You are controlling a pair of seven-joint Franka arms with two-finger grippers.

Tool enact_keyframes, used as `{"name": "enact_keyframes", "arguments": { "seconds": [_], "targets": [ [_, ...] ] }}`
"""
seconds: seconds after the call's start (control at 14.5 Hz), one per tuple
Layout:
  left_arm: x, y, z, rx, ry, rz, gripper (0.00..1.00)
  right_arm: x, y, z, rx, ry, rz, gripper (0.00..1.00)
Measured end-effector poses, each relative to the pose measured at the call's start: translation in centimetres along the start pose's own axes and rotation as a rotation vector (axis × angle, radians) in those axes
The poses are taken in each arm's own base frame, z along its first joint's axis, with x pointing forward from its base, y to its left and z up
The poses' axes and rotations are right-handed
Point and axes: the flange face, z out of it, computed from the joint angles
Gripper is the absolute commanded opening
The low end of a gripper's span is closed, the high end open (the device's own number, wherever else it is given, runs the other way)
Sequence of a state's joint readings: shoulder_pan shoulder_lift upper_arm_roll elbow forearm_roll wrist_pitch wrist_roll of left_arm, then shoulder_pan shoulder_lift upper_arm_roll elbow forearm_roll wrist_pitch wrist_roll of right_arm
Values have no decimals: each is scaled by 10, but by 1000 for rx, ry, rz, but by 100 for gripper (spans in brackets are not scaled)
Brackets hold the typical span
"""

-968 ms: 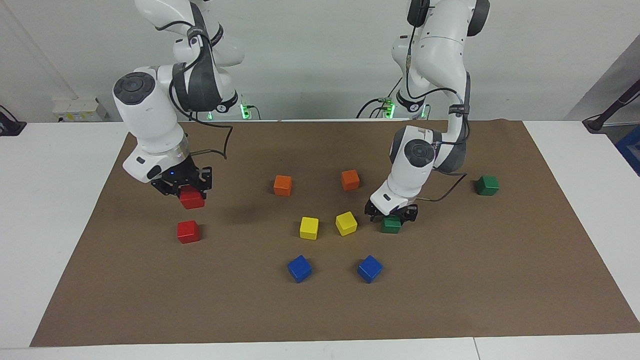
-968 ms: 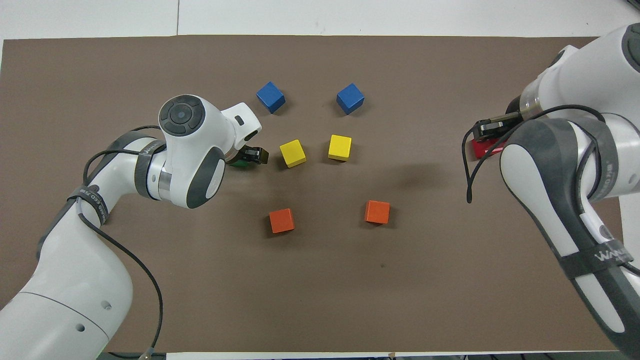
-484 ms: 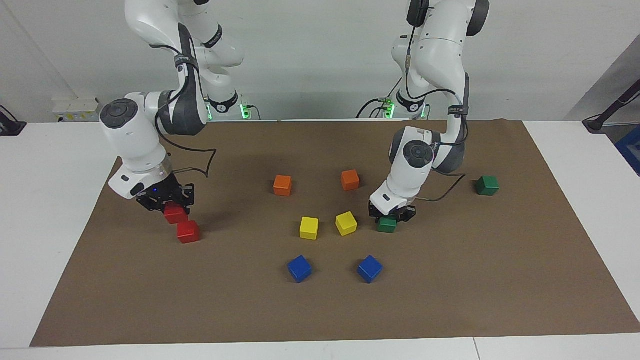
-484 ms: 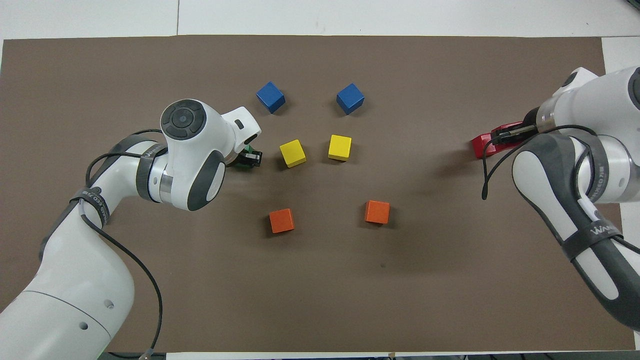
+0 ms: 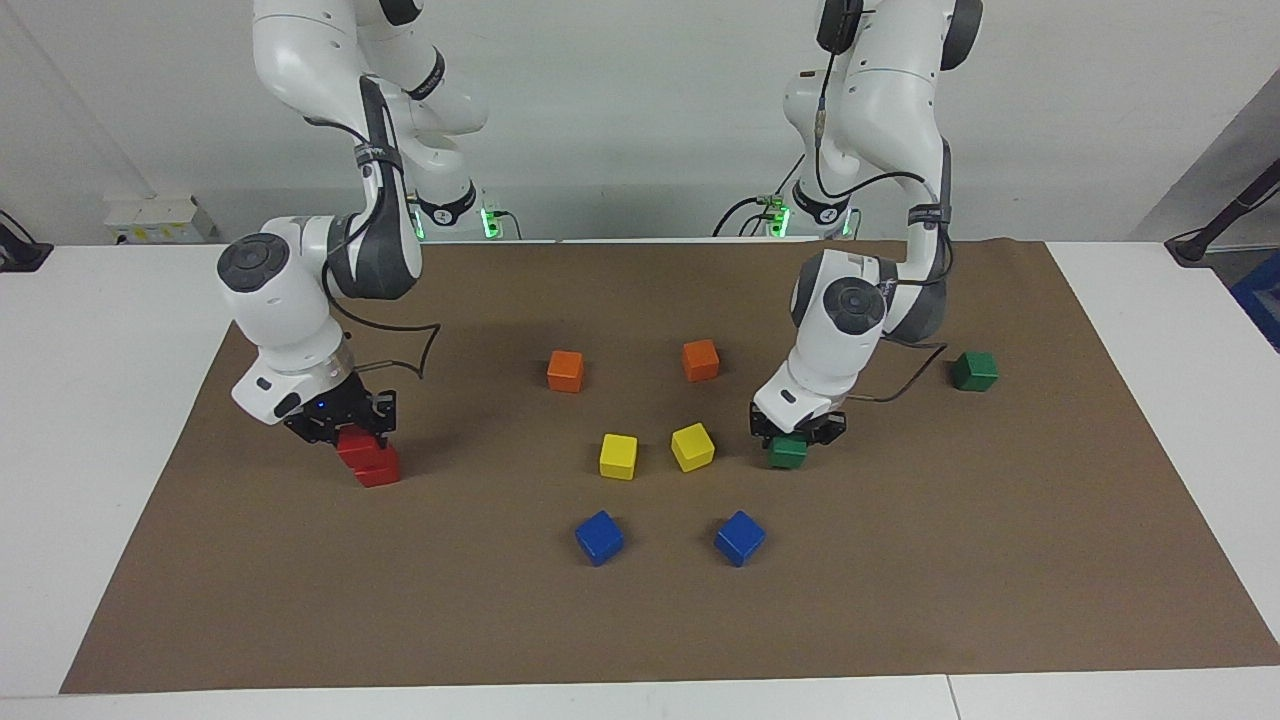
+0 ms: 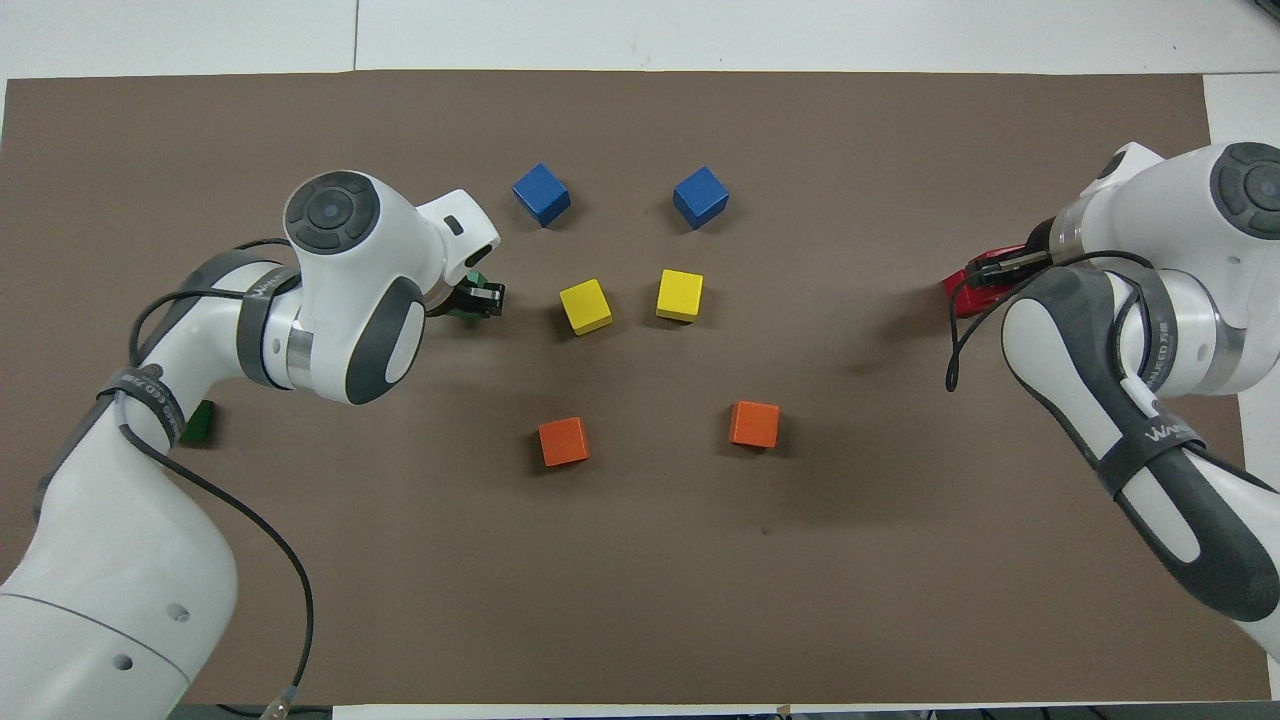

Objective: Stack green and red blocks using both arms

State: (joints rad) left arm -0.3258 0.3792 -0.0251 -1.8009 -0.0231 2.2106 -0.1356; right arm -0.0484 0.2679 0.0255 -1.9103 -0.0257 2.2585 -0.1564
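setting one small matte bright red cube [image 5: 356,447] onto the second bright red cube [image 5: 379,470] is the step in hand at the right arm's end of the desk: the right gripper [image 5: 342,428] has its jaws pinching the upper cube, which sits on the lower one a little askew, shifted toward the right arm's end rather than square over it. whether it rests with its full weight or hangs a hair above cannot be told. from overhead the right gripper [image 6: 1000,270] hides most of the red pair.

the left gripper [image 5: 797,432] is low over the brown paper mat [image 5: 900,560], jaws pinching a small matte dark green cube [image 5: 788,452] that lies just beside the nearer of two yellow cubes [image 5: 692,446]. it looks to be on the mat or barely off it. the other dark green cube [image 5: 974,370] stands alone toward the left arm's end, nearer to the robots, well apart from the held one.

my judgement: the red stack is nearly made, the green one only begun. next, the right jaws should spread only once the top cube sits flat, then rise straight up so the offset cube is not dragged off. the left arm must lift its cube clear of the yellow neighbour, carry it over the lone green cube and lower it squarely.
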Motion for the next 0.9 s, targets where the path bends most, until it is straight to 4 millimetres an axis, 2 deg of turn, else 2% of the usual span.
{"name": "enact_keyframes", "arguments": {
  "seconds": [0.21, 0.35, 0.41, 0.55, 0.69, 0.76, 0.9],
  "targets": [
    [-8, -51, -63, 5, -11, -52, 0, 0, 7, 7, -1, 3, 12, 0],
    [-25, -87, -97, 8, -42, -28, 0, 0, 8, 10, 0, 1, 12, 0],
    [-37, -112, -108, 7, -55, -9, 0, 0, 7, 10, 0, 0, 12, 0],
    [-64, -171, -117, 2, -70, 39, 0, -1, 6, 12, 1, -4, 10, 0],
    [-95, -231, -114, -9, -86, 67, 0, -1, 5, 13, 2, -6, 9, 0],
    [-108, -255, -111, -14, -93, 62, 0, -1, 4, 13, 2, -6, 8, 0],
    [-128, -288, -101, -12, -77, 44, 0, -1, 3, 14, 3, -7, 5, 0]
  ]
}}
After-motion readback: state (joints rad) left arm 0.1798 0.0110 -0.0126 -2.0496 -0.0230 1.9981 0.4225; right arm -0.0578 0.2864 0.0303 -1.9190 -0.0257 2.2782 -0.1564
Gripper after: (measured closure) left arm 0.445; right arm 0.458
